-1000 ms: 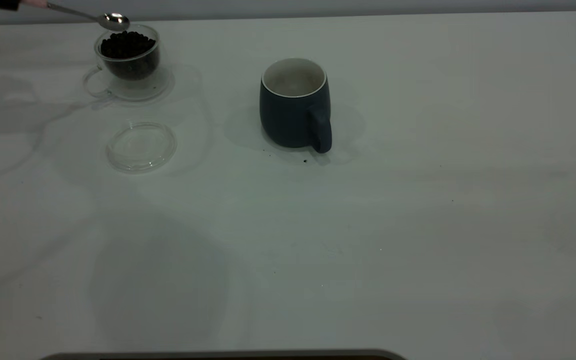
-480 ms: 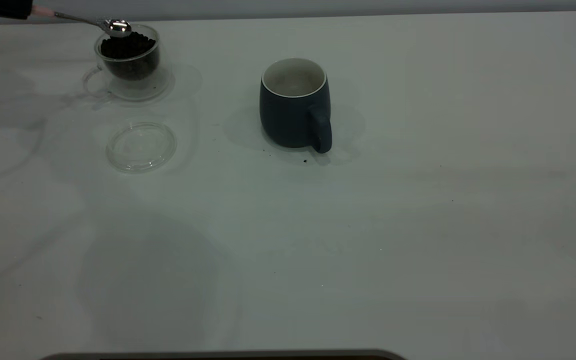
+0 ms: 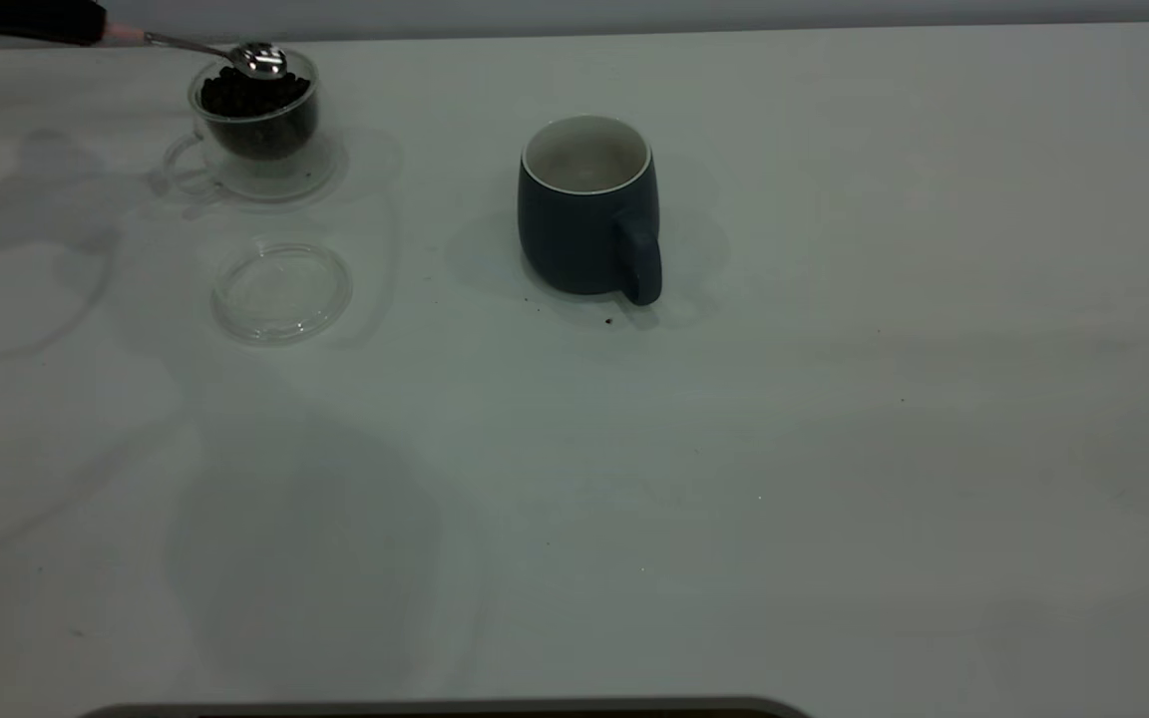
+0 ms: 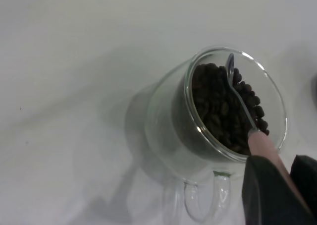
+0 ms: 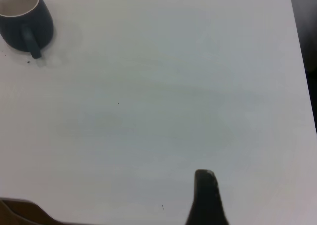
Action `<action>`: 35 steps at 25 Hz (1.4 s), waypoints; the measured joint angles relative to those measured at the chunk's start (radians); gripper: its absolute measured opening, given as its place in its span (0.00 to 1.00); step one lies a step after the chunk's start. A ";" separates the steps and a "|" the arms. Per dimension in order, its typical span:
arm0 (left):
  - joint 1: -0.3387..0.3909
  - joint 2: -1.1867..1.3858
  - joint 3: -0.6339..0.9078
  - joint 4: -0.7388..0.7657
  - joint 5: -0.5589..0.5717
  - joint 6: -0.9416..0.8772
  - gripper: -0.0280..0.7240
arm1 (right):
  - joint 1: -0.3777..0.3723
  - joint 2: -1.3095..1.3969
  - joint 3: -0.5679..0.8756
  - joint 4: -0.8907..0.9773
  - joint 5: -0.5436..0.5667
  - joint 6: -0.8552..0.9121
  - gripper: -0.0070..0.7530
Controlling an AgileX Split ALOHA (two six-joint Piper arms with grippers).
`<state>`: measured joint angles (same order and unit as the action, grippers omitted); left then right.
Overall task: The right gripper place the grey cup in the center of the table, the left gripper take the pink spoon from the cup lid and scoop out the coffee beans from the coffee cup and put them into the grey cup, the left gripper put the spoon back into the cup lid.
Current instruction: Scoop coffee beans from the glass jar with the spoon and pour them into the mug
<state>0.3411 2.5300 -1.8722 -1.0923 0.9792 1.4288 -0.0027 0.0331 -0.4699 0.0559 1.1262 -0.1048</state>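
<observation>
At the upper left of the exterior view, the spoon [image 3: 257, 58] holds its metal bowl just above the beans [image 3: 253, 92] heaped in the glass cup [image 3: 255, 115], which stands on the table. The left gripper [image 3: 86, 22], at the top left edge, is clamped on the pink handle. The lid [image 3: 281, 291] lies bare just below the cup. The mug [image 3: 586, 211] stands upright near the table's [image 3: 834, 449] upper middle, handle toward the camera. The right gripper [image 5: 206, 197] is held well apart from the mug; its fingers are open.
</observation>
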 joint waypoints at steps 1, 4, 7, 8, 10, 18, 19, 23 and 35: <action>-0.001 0.002 0.000 -0.001 -0.001 0.007 0.20 | 0.000 0.000 0.000 0.000 0.000 0.000 0.78; -0.001 0.003 0.000 -0.001 -0.004 0.021 0.20 | 0.000 0.000 0.000 0.000 0.000 0.000 0.78; -0.001 0.003 0.000 0.005 -0.006 0.029 0.20 | 0.000 0.000 0.000 0.000 0.000 0.000 0.78; -0.001 0.004 0.000 0.009 -0.006 0.030 0.20 | 0.000 0.000 0.000 0.000 0.000 0.000 0.78; -0.001 0.009 0.000 0.011 -0.006 0.032 0.20 | 0.000 0.000 0.000 0.000 0.000 0.000 0.78; -0.001 0.033 0.000 0.023 0.004 -0.003 0.20 | 0.000 0.000 0.000 0.000 0.000 -0.001 0.78; -0.001 0.033 0.000 0.031 0.009 -0.022 0.20 | 0.000 0.000 0.000 0.000 0.000 -0.001 0.78; -0.001 0.034 0.000 0.037 0.023 -0.113 0.20 | 0.000 0.000 0.000 0.000 0.000 0.000 0.78; 0.002 0.034 0.000 0.040 0.040 -0.381 0.20 | 0.000 0.000 0.000 0.000 0.000 0.000 0.78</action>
<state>0.3430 2.5641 -1.8722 -1.0519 1.0189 1.0475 -0.0027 0.0331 -0.4699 0.0559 1.1262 -0.1049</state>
